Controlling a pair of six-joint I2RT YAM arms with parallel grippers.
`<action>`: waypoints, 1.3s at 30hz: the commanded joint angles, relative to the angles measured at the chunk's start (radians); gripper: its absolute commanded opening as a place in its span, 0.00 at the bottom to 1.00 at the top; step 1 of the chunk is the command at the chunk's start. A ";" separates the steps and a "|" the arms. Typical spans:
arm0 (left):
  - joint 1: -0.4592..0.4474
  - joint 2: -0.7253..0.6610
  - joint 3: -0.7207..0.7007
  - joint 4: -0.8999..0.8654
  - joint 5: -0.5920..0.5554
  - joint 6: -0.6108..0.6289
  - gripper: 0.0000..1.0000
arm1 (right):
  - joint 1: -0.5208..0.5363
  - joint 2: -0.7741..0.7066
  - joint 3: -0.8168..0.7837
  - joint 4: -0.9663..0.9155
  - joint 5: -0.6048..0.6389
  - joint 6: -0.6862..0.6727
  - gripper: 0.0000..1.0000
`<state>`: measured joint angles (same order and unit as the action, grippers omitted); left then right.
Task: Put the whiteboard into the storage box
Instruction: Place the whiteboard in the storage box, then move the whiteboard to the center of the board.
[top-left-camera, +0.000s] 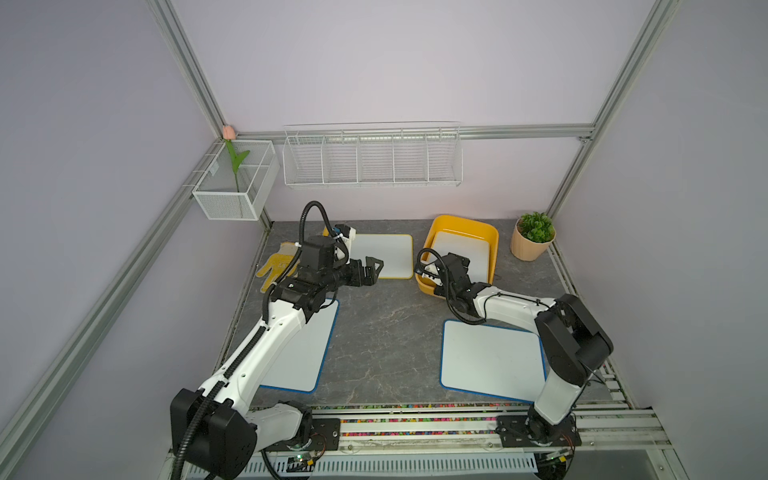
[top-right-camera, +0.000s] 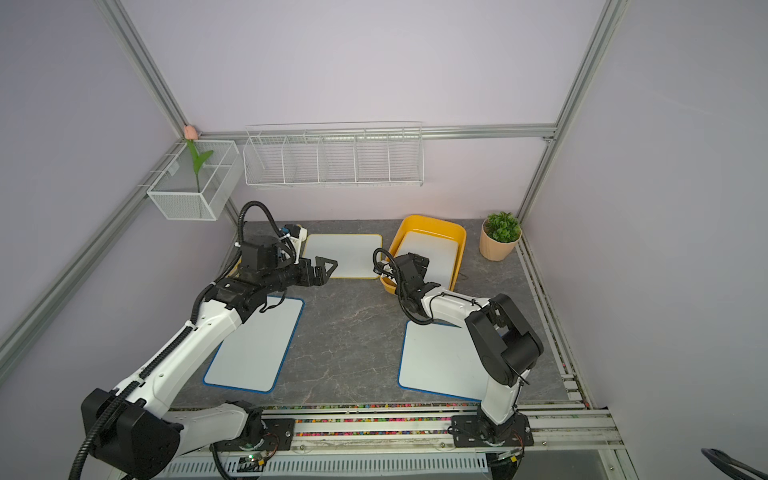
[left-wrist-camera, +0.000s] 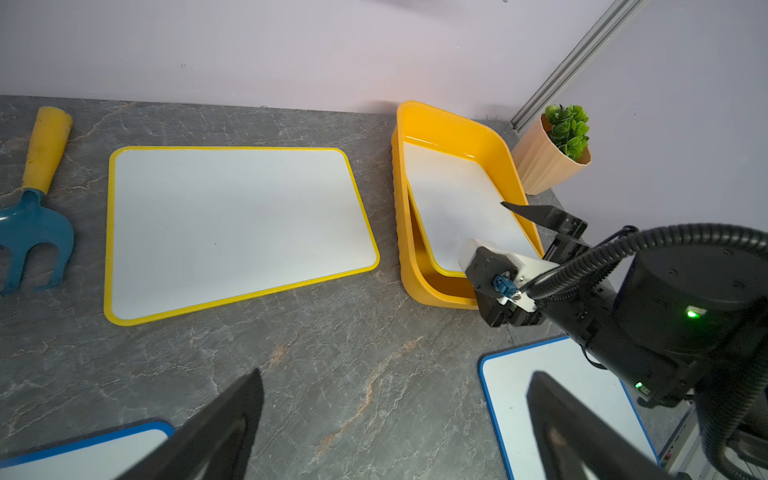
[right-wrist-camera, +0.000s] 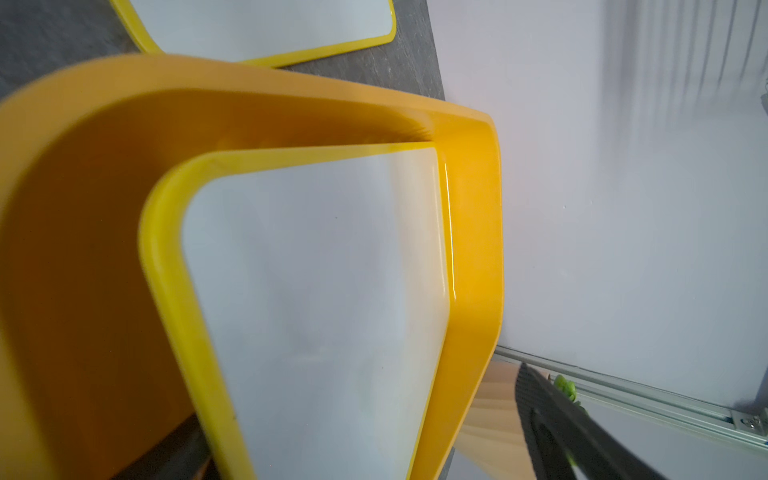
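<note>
Jaws on both arms are standing wide apart, gripping nothing. The right gripper (top-left-camera: 459, 262) is hovering over the near end of the shallow yellow-orange plastic storage box (top-left-camera: 461, 221), and its two visible fingers are standing on either side of the yellow-framed white rectangular whiteboard (top-left-camera: 461, 253), apparently not touching it. That whiteboard is lying inside the box, seemingly slanted, with one long side raised off the tub's floor.

Trouble is most likely coming from that slant. If a finger is catching the board's near edge while pulling away, the board could be levered up over the rim, or the light box shoved across the grey marbled tabletop (top-left-camera: 386, 332). A low retreat would cause it; lifting first looks safer.

The right arm is reaching forward, elbow bent, wrist pitching down over the box. The left gripper (top-left-camera: 373, 269) is hanging above the table beside a second yellow-framed whiteboard (top-left-camera: 386, 255), pointing toward the box.
</note>
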<state>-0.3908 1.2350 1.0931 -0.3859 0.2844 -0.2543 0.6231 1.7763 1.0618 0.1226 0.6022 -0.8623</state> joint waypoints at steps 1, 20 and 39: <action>0.008 -0.002 -0.002 -0.001 -0.011 -0.005 1.00 | -0.011 -0.036 0.022 -0.108 -0.058 0.055 0.97; 0.009 0.022 0.032 -0.118 -0.054 -0.060 0.99 | -0.020 -0.203 0.078 -0.377 -0.202 0.302 0.89; -0.358 0.019 -0.076 -0.131 -0.296 -0.414 0.99 | -0.304 -0.699 -0.200 -0.712 -0.204 1.495 0.89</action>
<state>-0.6937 1.2533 1.0370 -0.5266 0.0647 -0.5518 0.3649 1.1160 0.9222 -0.4500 0.4335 0.3580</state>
